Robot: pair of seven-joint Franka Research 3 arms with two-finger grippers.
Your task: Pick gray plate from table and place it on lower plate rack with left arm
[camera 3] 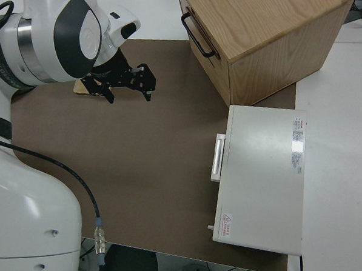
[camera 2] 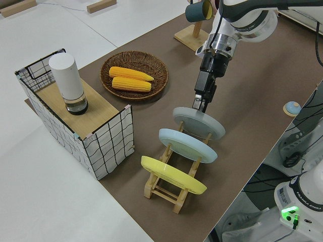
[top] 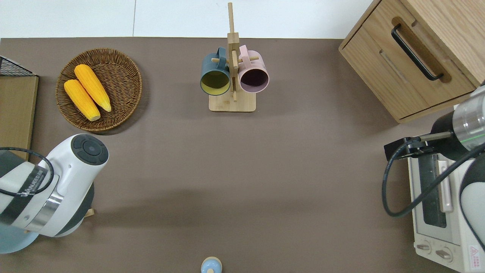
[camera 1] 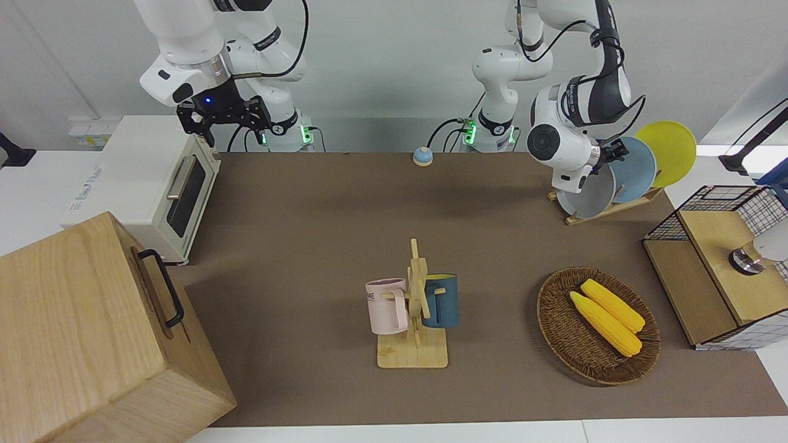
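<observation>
I see the big flat table with its dull brown mat [camera 1: 308, 209]. My white left arm [camera 1: 578, 104] reaches to the small light-wood lower plate rack [camera 2: 174, 189], which sits at that arm's end of the table. The round pale gray plate [camera 2: 199, 122] stands tilted in the rack. Beside it in the rack are a round sky-blue plate [camera 2: 187, 144] and then a round yellow plate [camera 2: 172, 175]. My black left gripper [camera 2: 200, 102] sits right at the gray plate's top edge. I cannot tell if it pinches the rim or has let go. My right arm is parked, and the black right gripper [camera 3: 126, 83] has its fingers apart.
</observation>
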